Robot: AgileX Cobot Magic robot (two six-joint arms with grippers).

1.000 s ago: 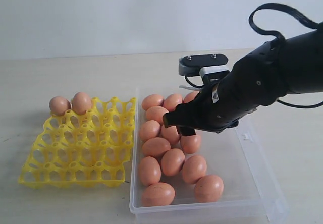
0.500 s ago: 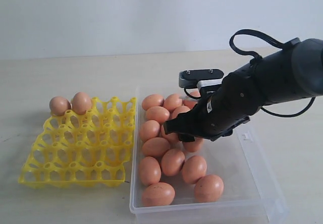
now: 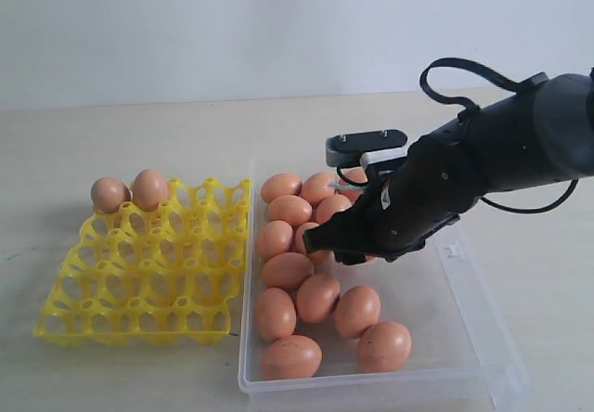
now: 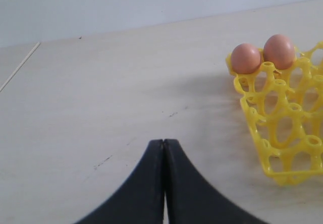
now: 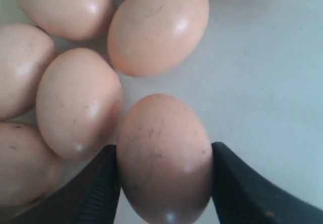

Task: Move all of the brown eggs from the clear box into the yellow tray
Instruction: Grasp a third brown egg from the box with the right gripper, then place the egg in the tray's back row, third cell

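The desk (image 3: 139, 143) carries the clear box (image 3: 436, 310), which holds most of the eggs (image 3: 317, 297). Beside it is the yellow tray (image 3: 139, 282), with two filled corner cups. The right gripper (image 3: 325, 238) has dropped into the box and narrowed from wide until its fingers (image 5: 237, 183) press both sides of one egg (image 5: 164, 158). Grasp is judged nearly made, lift pending. The left gripper (image 4: 164, 183) is closed and empty.

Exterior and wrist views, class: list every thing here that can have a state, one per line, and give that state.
Yellow tray, two brown eggs in back-row cups, the rest empty.
Clear box, lidless, holding many brown eggs.
Left hand, shut, empty, over bare table.
Right hand, inside the box, half open.
Gripped egg, held by the right hand, down among the others.
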